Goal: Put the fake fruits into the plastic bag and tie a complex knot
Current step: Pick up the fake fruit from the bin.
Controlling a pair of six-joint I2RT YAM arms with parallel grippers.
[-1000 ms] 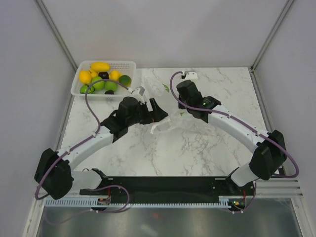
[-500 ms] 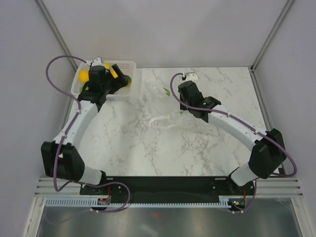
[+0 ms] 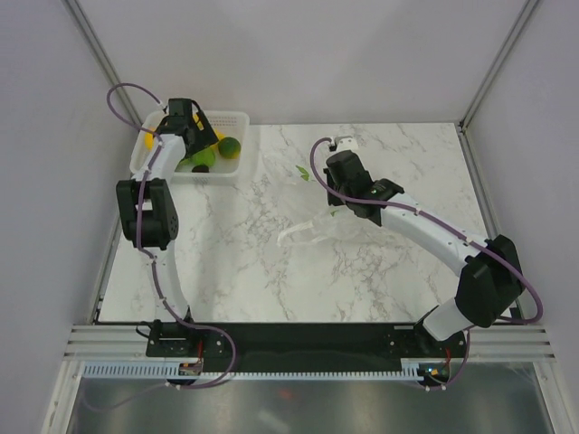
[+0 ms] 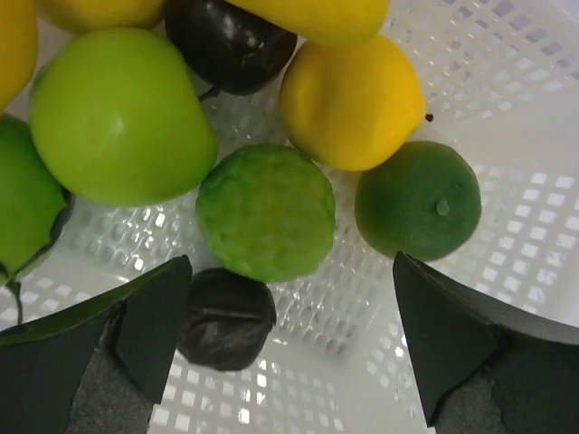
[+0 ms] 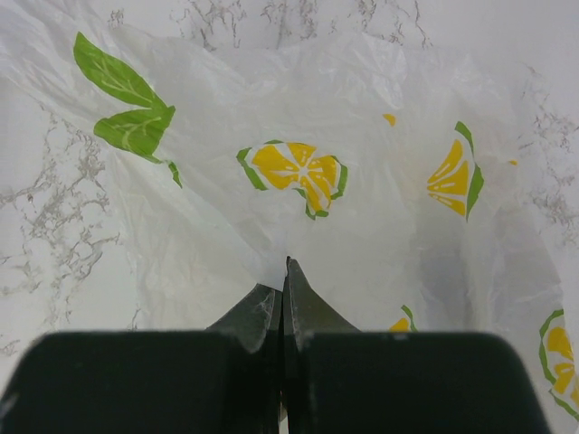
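Left claw (image 4: 289,321) now farther into basket (image 4: 507,136), above fruits (image 4: 267,212)

From above, the left arm (image 3: 185,127) hides most fake fruits (image 3: 230,146) in the basket (image 3: 237,117). The left wrist view cuts off a yellow fruit (image 4: 317,14) and a green apple (image 4: 23,208). The plastic bag (image 5: 362,226) overruns the right wrist view.

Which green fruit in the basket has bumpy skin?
The lime in the middle of the left wrist view, pale green and pebbled. The apple to its left and the darker lime to its right are smooth.
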